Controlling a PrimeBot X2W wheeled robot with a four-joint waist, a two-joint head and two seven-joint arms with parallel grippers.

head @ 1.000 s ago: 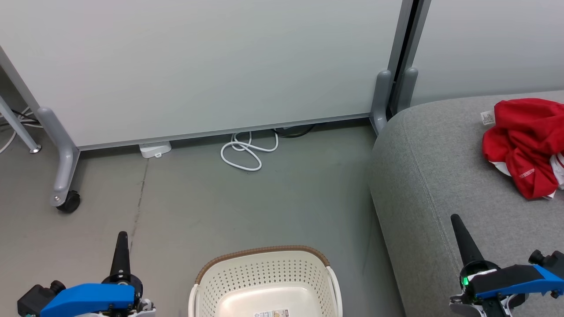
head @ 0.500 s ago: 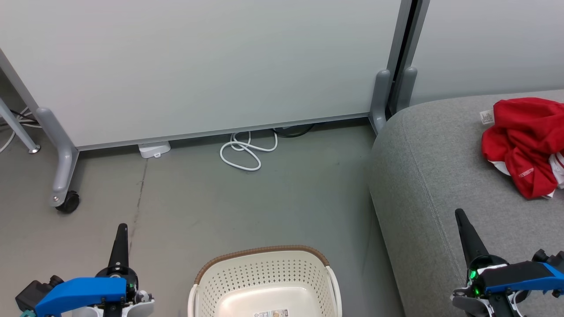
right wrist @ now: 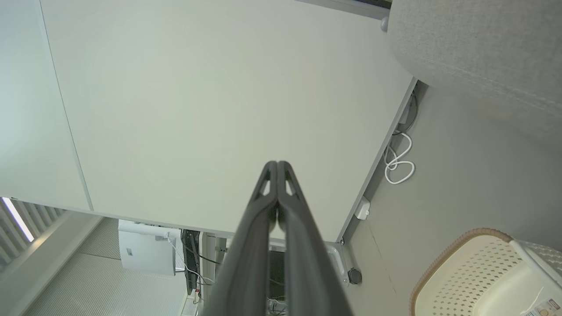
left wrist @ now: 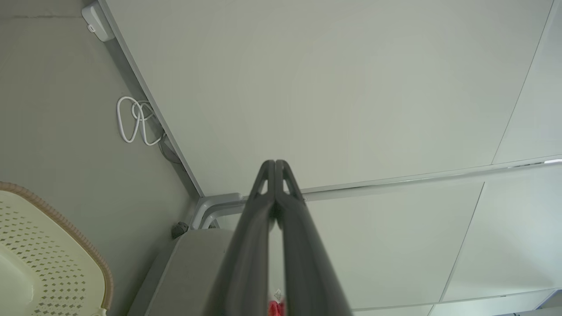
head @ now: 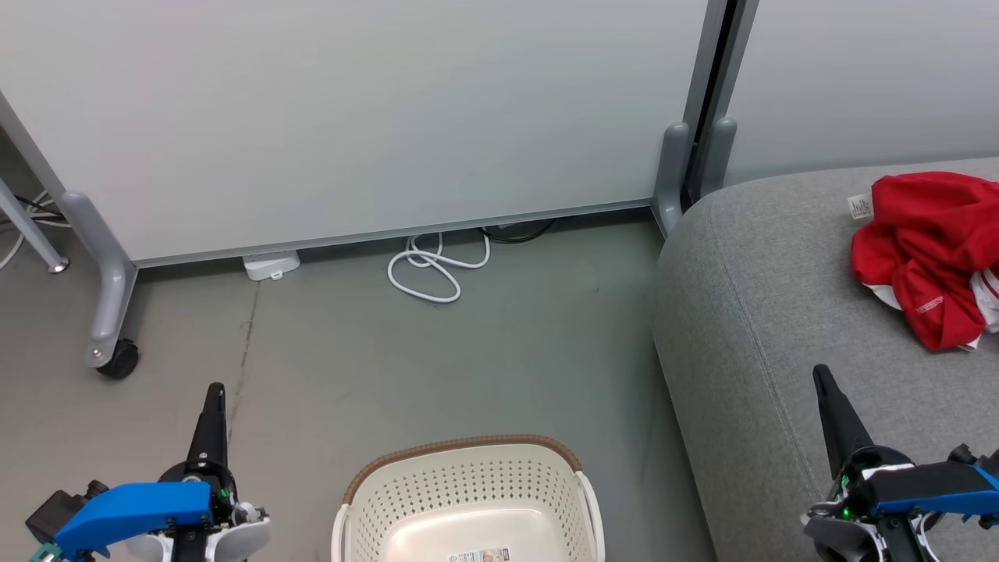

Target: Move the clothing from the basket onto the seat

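You're in an office or lab: wheeled partition panels (head: 351,117) stand at twelve o'clock, a caster (head: 119,361) at ten, a loose white cable (head: 434,267) on bare grey floor (head: 468,359), a grey sofa (head: 765,312) at two.

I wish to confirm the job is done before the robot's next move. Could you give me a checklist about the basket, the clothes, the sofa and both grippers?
1. The basket empty: cannot tell; the part in view is bare, its near end is out of frame.
2. The clothes lie on the sofa: ok.
3. All clothes wholly on it: cannot tell; the pile runs past the picture edge.
4. The left gripper shut, empty: ok.
5. The right gripper shut, empty: ok.
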